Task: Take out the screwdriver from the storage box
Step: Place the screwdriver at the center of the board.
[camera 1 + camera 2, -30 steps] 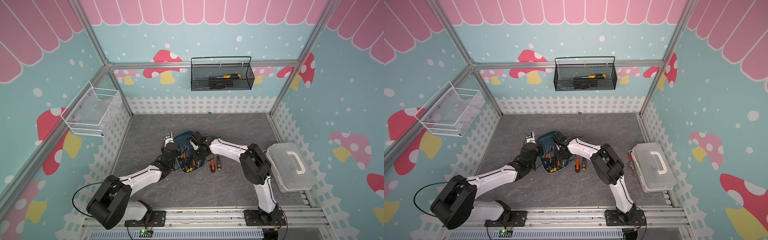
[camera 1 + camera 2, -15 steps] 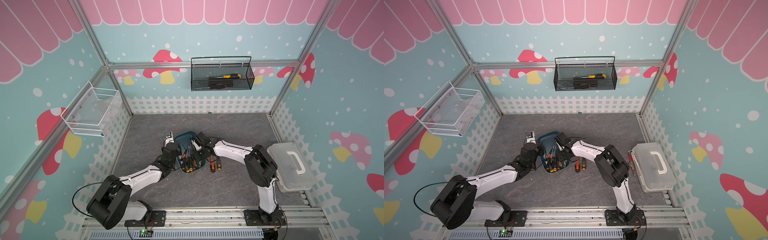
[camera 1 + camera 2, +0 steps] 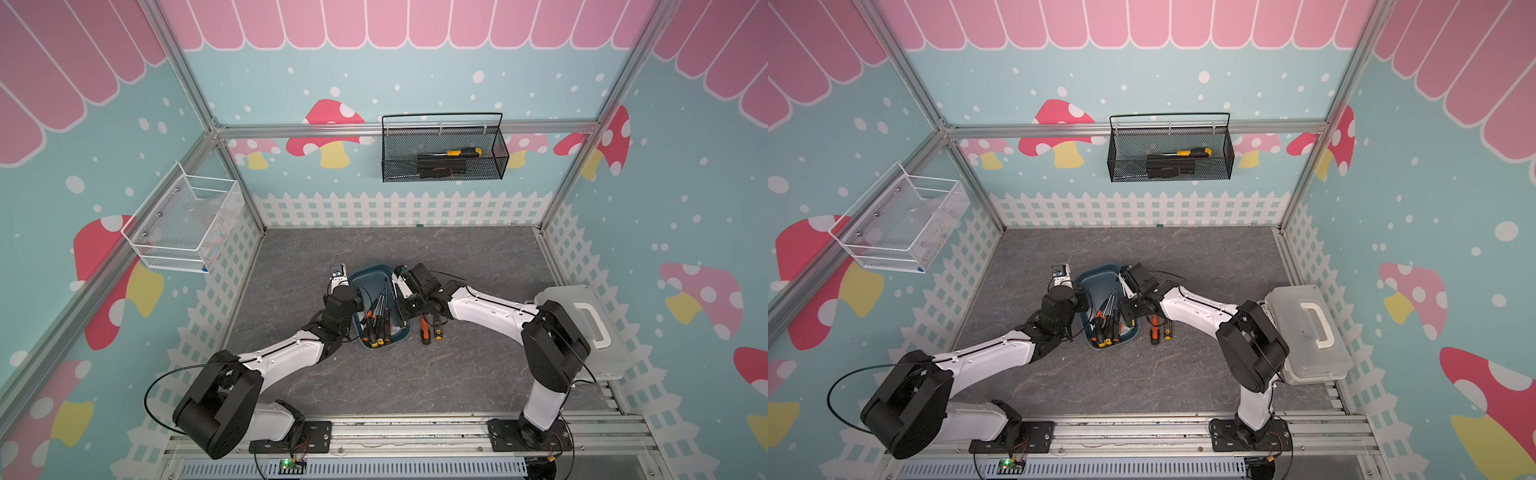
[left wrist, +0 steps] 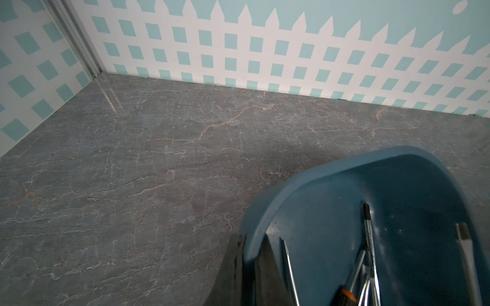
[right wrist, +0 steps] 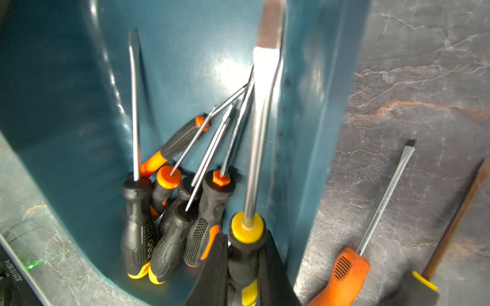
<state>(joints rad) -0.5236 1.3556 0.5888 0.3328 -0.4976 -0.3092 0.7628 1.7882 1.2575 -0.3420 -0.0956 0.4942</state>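
The right pincer (image 5: 242, 267) holds the screwdriver (image 5: 253, 159) by its handle, shaft along the storage box (image 5: 299, 106) wall; left pincer (image 4: 248, 267) clamps the rim.

- Your top views look steeply down from high, sharing the whole floor (image 3: 415, 374).
- Wrist cameras sit close behind the left gripper (image 4: 252, 246) and right gripper (image 5: 245, 238); both see the box (image 4: 331, 190) beyond.

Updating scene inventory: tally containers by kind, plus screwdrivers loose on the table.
storage box: 1
black mesh basket: 1
white wire basket: 1
lidded case: 1
orange-handled screwdriver on table: 1
black-handled screwdriver on table: 1
Total: 6
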